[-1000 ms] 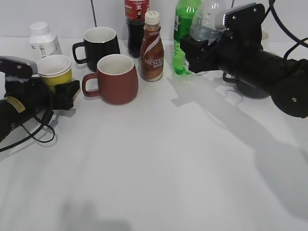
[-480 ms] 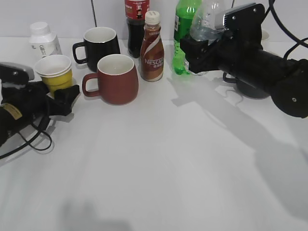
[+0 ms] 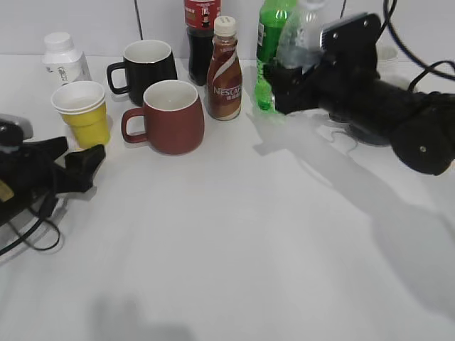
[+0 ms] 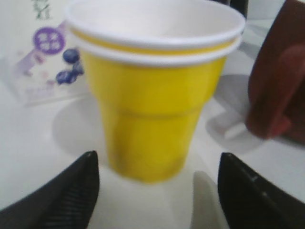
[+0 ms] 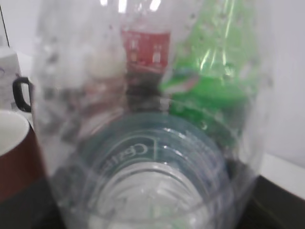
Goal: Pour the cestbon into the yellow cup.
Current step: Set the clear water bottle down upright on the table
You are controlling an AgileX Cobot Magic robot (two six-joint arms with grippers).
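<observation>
Two grippers: my right gripper point(image 3: 288, 89) jaws pinching cestbon point(image 3: 298, 39), upper right; thin, crushable, grip label band. Left gripper point(image 3: 75, 165) jaws spread before yellow cup point(image 3: 84, 114), left bench; light, tippy.

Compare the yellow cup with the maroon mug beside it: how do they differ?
The yellow cup is smaller and handleless; the maroon mug is larger, with a handle on its left. The cup tapers toward its base and has a white rim band; the mug is rounded and maroon right up to the rim. The open left gripper faces the cup, not the mug. Both stand upright on the table, white inside, and look empty.
</observation>
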